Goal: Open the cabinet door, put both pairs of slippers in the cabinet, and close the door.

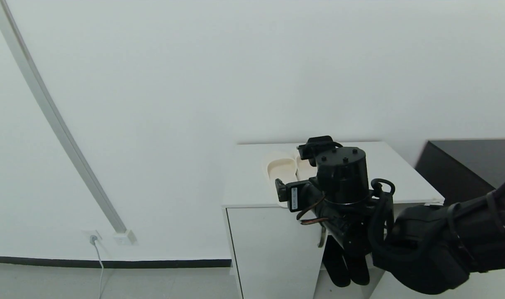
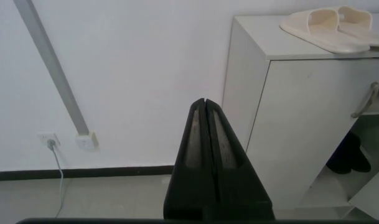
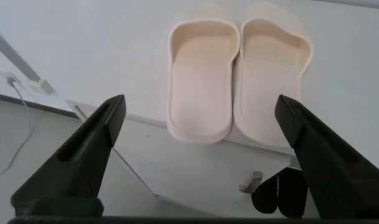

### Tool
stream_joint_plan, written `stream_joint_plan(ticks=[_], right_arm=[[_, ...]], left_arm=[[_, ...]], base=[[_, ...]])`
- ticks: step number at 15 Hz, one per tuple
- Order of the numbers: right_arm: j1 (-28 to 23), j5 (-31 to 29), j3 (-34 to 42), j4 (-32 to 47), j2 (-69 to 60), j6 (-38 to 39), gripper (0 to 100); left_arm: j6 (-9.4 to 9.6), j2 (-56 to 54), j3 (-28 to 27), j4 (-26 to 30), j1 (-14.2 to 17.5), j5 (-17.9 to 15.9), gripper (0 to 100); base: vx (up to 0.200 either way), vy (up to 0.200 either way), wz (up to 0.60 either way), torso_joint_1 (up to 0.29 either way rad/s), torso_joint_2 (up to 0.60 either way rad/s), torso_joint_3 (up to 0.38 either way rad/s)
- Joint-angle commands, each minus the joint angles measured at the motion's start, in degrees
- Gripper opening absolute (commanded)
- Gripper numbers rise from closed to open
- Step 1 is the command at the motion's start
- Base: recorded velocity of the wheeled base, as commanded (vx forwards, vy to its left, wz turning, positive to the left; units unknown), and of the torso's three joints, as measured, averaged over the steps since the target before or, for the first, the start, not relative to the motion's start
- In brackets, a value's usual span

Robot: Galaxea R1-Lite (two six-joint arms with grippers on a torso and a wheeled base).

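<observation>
Right wrist view: we are seeing right gripper [image 3: 200, 106] spread over 2 cream slippers [image 3: 239, 74] on cabinet [image 3: 114, 50] top; black slippers [image 3: 282, 193] inside; left gripper [image 2: 205, 106] pressed together.

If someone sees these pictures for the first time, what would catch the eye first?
A cream pair of slippers lies side by side on top of the white cabinet. The right gripper hangs open over them, with a dark finger to either side. A black pair of slippers stands inside the cabinet below.
</observation>
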Motion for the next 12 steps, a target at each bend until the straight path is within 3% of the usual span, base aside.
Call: stream_joint_plan(ticks=[1,12], right_arm=[[-1.2,0.02,-1.98,-0.05,3.35,0.02,100],[-5.85,2.48,-8.66,-0.05,10.47,0.1,100]], left_arm=[[0.02,0.07,0.0,0.0,0.0,0.0,0],[0.02,0.07,0.0,0.0,0.0,0.0,0]], base=[[0.0,0.0,0.0,0.0,0.0,0.0],[0.0,0.0,0.0,0.0,0.0,0.0]])
